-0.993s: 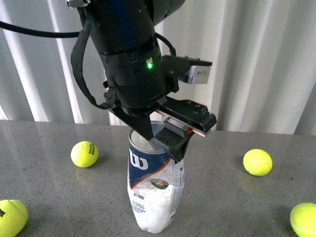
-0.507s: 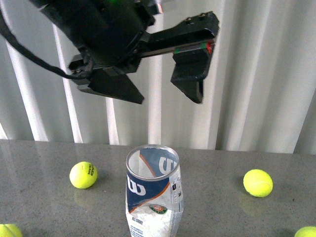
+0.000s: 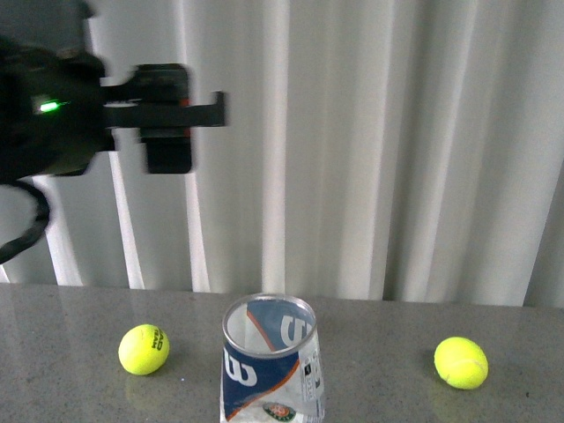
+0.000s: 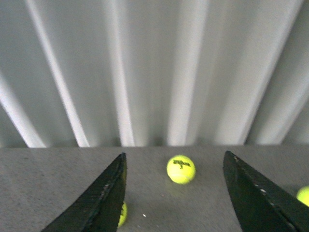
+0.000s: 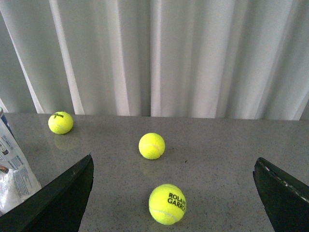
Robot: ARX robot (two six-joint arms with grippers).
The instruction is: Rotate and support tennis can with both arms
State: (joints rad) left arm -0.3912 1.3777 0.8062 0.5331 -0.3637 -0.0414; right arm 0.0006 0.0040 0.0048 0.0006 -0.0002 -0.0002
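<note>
The left claw (image 3: 167, 123) has lifted well clear of the tennis can (image 3: 270, 361): a second ago it was down at the can's open mouth, half a second ago it hung spread above it, and now it sits high at the upper left of the front view, blurred against the white curtain (image 3: 379, 150), with its arm's green light (image 3: 48, 107) glowing. From the left wrist view the left claw (image 4: 176, 193) is wide open and holds nothing, its two black fingers (image 4: 104, 200) set far apart over the grey desk (image 4: 48, 174). The can stands upright on the desk near the front edge, free of both arms, its metal rim and blue-white-orange label facing the camera; its base is cut off by the bottom of the front view. That view shows one tennis ball (image 3: 144, 349) to the can's left and another ball (image 3: 461, 362) to its right. The right arm is absent from the front view; only its wrist camera shows the right claw (image 5: 176, 198), likewise spread wide and empty, with three balls on the desk ahead, the nearest ball (image 5: 167, 204) printed with Roland Garros lettering, and a sliver of the can's label at the frame edge. In the left wrist view a ball (image 4: 181, 169) lies between the fingers, further off, and another is half hidden behind one finger.
</note>
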